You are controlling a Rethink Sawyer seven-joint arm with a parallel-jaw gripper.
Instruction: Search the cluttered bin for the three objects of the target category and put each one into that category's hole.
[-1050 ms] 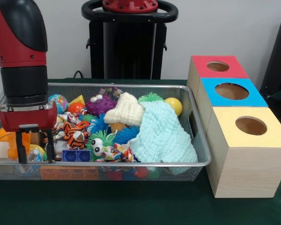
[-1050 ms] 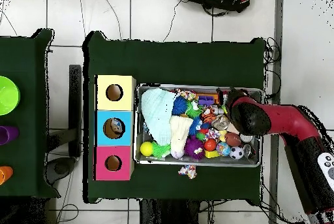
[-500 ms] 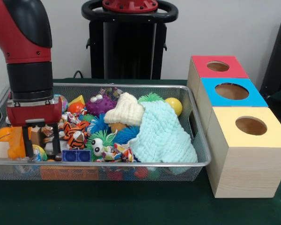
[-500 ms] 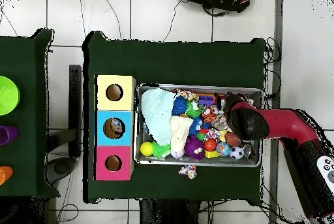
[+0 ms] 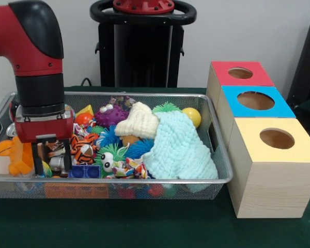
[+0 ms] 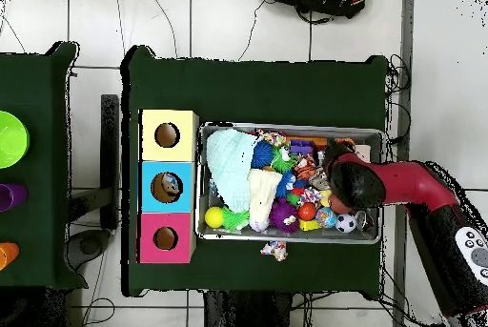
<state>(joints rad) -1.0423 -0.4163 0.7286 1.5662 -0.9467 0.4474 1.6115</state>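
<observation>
Green cloth covers the bench (image 5: pixel 144 227), and on it stands a wire-mesh bin (image 5: pixel 119 187) packed with small toys, with three wooden boxes beside it: a red-topped box (image 5: pixel 241 74), a blue-topped box (image 5: pixel 256 101) and a yellow-topped box (image 5: pixel 276 139), each with a round hole in its lid.

Your claw (image 5: pixel 52 161) is down inside the bin at the end farthest from the boxes. Its two dark fingers (image 5: pixel 39 160) stand apart, astride a small grey-and-brown item I cannot identify, just beside the tiger-striped plush (image 5: pixel 83 147). Nothing is clamped that I can confirm; treat it as open and straddling.

The target category is not stated, so you cannot yet say which pieces count. Candidates lie scattered through the bin:
- Spiky rubber balls (image 5: pixel 109 114): light and springy; pinch across the body, not the soft spines.
- Smooth yellow ball (image 5: pixel 192 115): hard and likely to roll or slip; centre your grip.
- Plush and cloth pieces: limp and light; gather a fold.

A pale blue knitted cloth (image 5: pixel 178 147) and a cream knitted cloth (image 5: pixel 138 121) cover much of the bin's boxward half and may hide further items. One small toy (image 6: pixel 274 250) lies outside the bin on the bench in the overhead view.
</observation>
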